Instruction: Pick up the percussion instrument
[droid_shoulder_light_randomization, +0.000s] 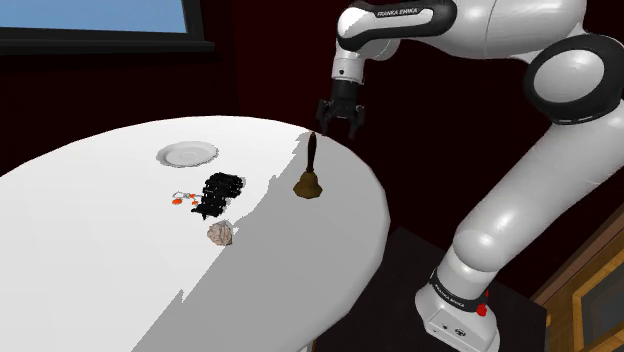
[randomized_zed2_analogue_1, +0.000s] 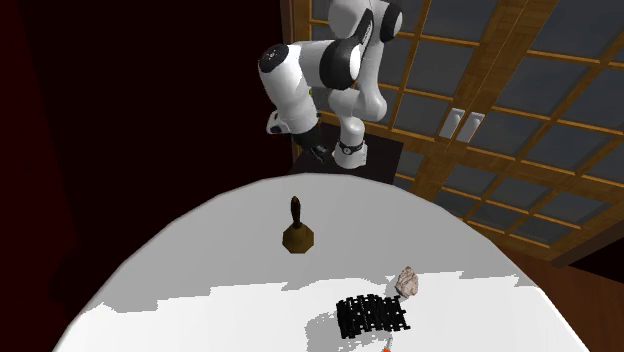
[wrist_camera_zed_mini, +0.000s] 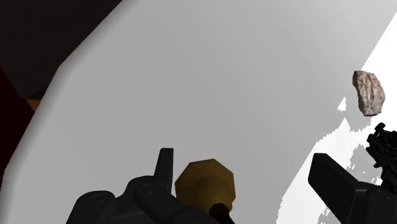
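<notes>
The brass-coloured hand bell (droid_shoulder_light_randomization: 308, 182) stands upright near the edge of the white table (droid_shoulder_light_randomization: 100, 260), at about 2 o'clock from the table's middle in the shoulder view. The gripper (droid_shoulder_light_randomization: 340, 130) hangs above it at the bell's 1 o'clock, jaws spread and empty. The wrist view has the bell hard by one finger, so a descent could clip the handle and topple it toward the edge

A round white table (droid_shoulder_light_randomization: 100, 260) carries five things. A brass bell (droid_shoulder_light_randomization: 308, 183) with a dark handle stands upright near the edge on the stand's side, in the shaded part. Towards the middle lie a black lattice piece (droid_shoulder_light_randomization: 218, 193), a pale stone (droid_shoulder_light_randomization: 220, 234) just beside it, and small orange bits (droid_shoulder_light_randomization: 181, 198). A white plate (droid_shoulder_light_randomization: 187, 154) sits closer to the rim.
</notes>
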